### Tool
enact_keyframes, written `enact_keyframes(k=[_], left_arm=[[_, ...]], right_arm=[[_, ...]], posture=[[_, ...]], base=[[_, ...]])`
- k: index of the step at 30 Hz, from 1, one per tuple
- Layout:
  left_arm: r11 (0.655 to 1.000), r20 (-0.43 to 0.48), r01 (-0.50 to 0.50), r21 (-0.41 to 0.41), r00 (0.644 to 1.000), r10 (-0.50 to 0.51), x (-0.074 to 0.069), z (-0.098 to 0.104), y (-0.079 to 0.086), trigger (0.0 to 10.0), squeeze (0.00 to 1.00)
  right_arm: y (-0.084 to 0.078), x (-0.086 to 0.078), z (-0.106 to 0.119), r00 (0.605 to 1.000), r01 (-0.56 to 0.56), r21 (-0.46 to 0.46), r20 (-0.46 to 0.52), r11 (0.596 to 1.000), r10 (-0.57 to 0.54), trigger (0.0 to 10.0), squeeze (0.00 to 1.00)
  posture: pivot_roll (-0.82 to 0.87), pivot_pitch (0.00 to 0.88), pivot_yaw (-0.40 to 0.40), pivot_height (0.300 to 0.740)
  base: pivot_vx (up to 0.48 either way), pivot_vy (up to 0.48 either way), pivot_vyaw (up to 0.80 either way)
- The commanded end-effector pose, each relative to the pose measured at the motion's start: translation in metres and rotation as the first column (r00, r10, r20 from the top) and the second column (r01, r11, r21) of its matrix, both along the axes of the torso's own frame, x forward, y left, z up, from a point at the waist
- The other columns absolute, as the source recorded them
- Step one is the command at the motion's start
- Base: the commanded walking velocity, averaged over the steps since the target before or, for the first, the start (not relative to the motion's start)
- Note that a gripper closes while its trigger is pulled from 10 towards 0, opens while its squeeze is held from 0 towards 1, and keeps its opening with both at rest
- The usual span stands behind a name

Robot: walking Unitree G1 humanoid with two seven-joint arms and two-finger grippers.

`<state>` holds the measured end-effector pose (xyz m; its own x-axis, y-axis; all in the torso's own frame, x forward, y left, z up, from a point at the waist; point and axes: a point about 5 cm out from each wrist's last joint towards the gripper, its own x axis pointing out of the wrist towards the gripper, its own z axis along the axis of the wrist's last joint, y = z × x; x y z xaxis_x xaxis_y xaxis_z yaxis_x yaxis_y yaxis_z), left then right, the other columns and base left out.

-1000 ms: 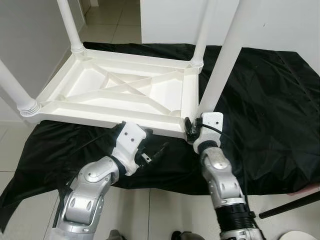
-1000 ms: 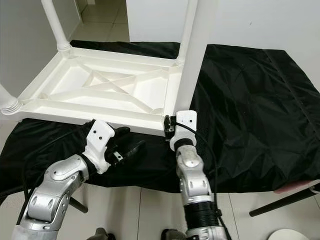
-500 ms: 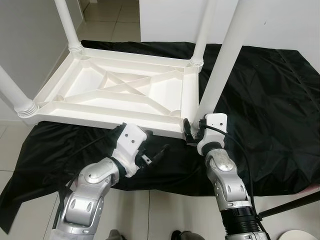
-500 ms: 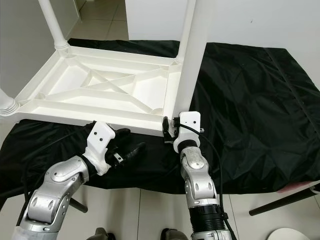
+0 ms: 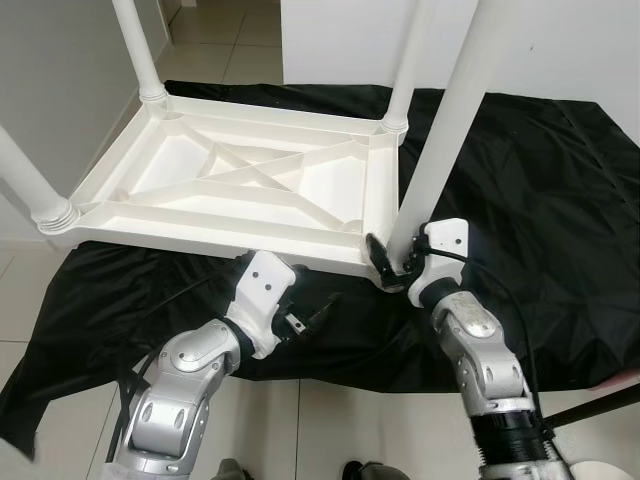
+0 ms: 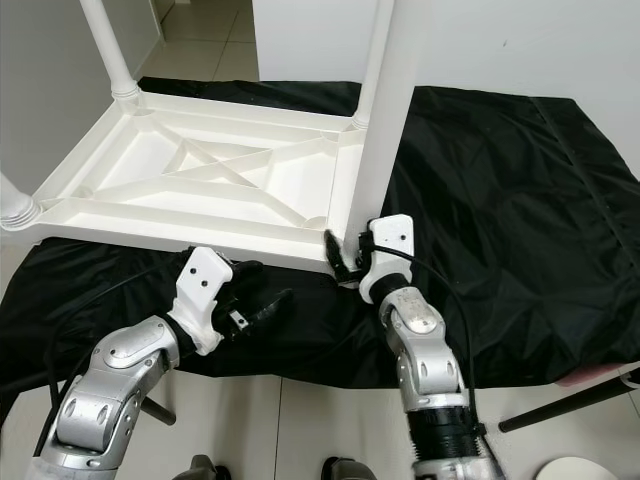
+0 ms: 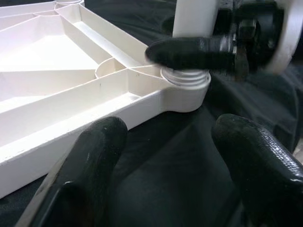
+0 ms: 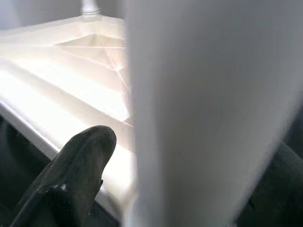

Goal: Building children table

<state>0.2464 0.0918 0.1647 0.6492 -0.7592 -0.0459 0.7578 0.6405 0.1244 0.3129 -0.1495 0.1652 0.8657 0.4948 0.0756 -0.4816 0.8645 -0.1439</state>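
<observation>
The white table (image 5: 250,185) lies upside down on a black cloth (image 5: 520,200) spread over another table on the tiled floor, with its legs pointing up. The leg (image 5: 440,130) at the near right corner stands with its long axis nearly upright, leaning a little toward 1 o'clock in the head views. Its foot sits in the round socket (image 7: 185,84) of that corner.

The right hand (image 5: 395,268) is at the bottom of this leg, and its fingers (image 8: 71,175) stand on both sides of the leg just above the socket. From this hand the leg goes straight up, toward 12 o'clock. In the right wrist view the leg is pressed close between the two fingers, so I judge that the hand holds the leg.

The left hand (image 5: 305,318) hangs over the cloth, just in front of the near edge of the table, and its fingers are spread wide and hold nothing. The socket lies from it toward 2 o'clock, a short way off. The right hand is clearly the nearer one, so the turning or pushing of the leg into the socket probably belongs to it.
</observation>
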Motion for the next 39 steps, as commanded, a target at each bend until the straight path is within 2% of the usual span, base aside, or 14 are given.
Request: enact_keyframes(k=[1, 7, 8, 11, 12, 14, 15, 16, 25, 26, 27, 31, 32, 39], left_arm=[[0.997, 0.001, -0.084, 0.001, 0.997, 0.084, 0.001, -0.001, 0.004, 10.0, 0.0], [0.996, 0.003, -0.085, -0.001, 0.996, 0.085, 0.002, 0.001, 0.004, 10.0, 0.0], [0.996, 0.003, -0.084, 0.0, 0.996, 0.084, 0.001, 0.001, 0.004, 10.0, 0.0], [0.996, 0.003, -0.084, 0.001, 0.996, 0.084, 0.001, 0.001, 0.004, 10.0, 0.0], [0.996, 0.003, -0.085, 0.002, 0.996, 0.085, 0.002, 0.001, 0.005, 10.0, 0.0], [0.996, 0.003, -0.086, 0.004, 0.996, 0.086, 0.002, 0.001, 0.006, 10.0, 0.0], [0.996, 0.003, -0.087, 0.006, 0.996, 0.087, 0.002, 0.001, 0.006, 10.0, 0.0], [0.996, 0.003, -0.088, 0.006, 0.996, 0.088, 0.002, 0.002, 0.006, 10.0, 0.0], [0.996, 0.002, -0.094, 0.007, 0.996, 0.094, 0.002, 0.002, 0.007, 10.0, 0.0], [0.996, 0.002, -0.094, 0.008, 0.996, 0.094, 0.002, 0.001, 0.007, 10.0, 0.0], [0.996, 0.002, -0.094, 0.008, 0.996, 0.094, 0.002, 0.001, 0.007, 10.0, 0.0], [0.996, -0.001, -0.091, 0.009, 0.996, 0.091, 0.002, 0.001, 0.007, 10.0, 0.0], [0.996, -0.001, -0.091, 0.009, 0.996, 0.091, 0.002, 0.001, 0.007, 10.0, 0.0], [0.996, -0.002, -0.09, 0.008, 0.996, 0.09, 0.002, 0.001, 0.007, 10.0, 0.0]], right_arm=[[0.001, 0.001, -0.005, 0.996, -0.089, -0.014, -0.017, 0.996, 0.089, 10.0, 0.0], [-0.002, 0.007, -0.009, 0.984, -0.172, -0.055, -0.046, 0.984, 0.169, 10.0, 0.0], [-0.002, 0.007, -0.013, 0.971, -0.232, -0.083, -0.07, 0.969, 0.226, 10.0, 0.0], [-0.003, 0.008, -0.015, 0.966, -0.252, -0.097, -0.082, 0.963, 0.244, 9.8, 0.0], [-0.005, 0.01, -0.016, 0.963, -0.264, -0.109, -0.092, 0.958, 0.254, 4.2, 0.0], [-0.006, 0.013, -0.018, 0.963, -0.263, -0.128, -0.1, 0.956, 0.252, 4.2, 0.0], [-0.008, 0.014, -0.019, 0.96, -0.273, -0.133, -0.102, 0.953, 0.261, 2.9, 0.0], [-0.008, 0.015, -0.02, 0.958, -0.28, -0.135, -0.102, 0.951, 0.268, 0.0, 0.0], [-0.007, 0.012, -0.024, 0.946, -0.318, -0.126, -0.103, 0.94, 0.307, 0.0, 0.0], [-0.006, 0.014, -0.025, 0.959, -0.277, -0.142, -0.104, 0.95, 0.264, 10.0, 0.0], [-0.006, 0.014, -0.025, 0.959, -0.277, -0.142, -0.104, 0.95, 0.264, 10.0, 0.0], [-0.003, 0.017, -0.028, 0.989, -0.135, -0.163, -0.086, 0.977, 0.122, 10.0, 0.0], [-0.003, 0.017, -0.028, 0.989, -0.135, -0.163, -0.086, 0.977, 0.122, 10.0, 0.0], [0.005, 0.016, -0.026, 0.996, 0.008, -0.086, -0.086, 0.996, -0.016, 10.0, 0.0]], posture=[[-0.02, 0.1, -0.006, 0.74], [-0.02, 0.104, 0.004, 0.74], [-0.01, 0.105, 0.007, 0.74], [-0.01, 0.107, 0.012, 0.74], [-0.01, 0.109, 0.014, 0.74], [-0.01, 0.11, 0.015, 0.74], [-0.01, 0.112, 0.016, 0.74], [-0.01, 0.113, 0.016, 0.74], [-0.01, 0.119, 0.015, 0.74], [-0.01, 0.121, 0.02, 0.74], [-0.01, 0.121, 0.02, 0.74], [-0.01, 0.123, 0.021, 0.74], [-0.01, 0.123, 0.021, 0.74], [-0.02, 0.126, 0.021, 0.74]], base=[[0.0, 0.0, 0.0], [0.0, 0.0, 0.0], [0.0, 0.0, 0.0], [0.0, 0.0, 0.0], [0.0, 0.0, 0.0], [0.0, 0.0, 0.0], [0.0, 0.0, 0.0], [0.0, 0.0, 0.0], [0.0, 0.0, 0.0], [0.0, 0.0, 0.0], [0.0, 0.0, 0.0], [0.0, 0.0, 0.0], [0.0, 0.0, 0.0], [0.0, 0.0, 0.0]])
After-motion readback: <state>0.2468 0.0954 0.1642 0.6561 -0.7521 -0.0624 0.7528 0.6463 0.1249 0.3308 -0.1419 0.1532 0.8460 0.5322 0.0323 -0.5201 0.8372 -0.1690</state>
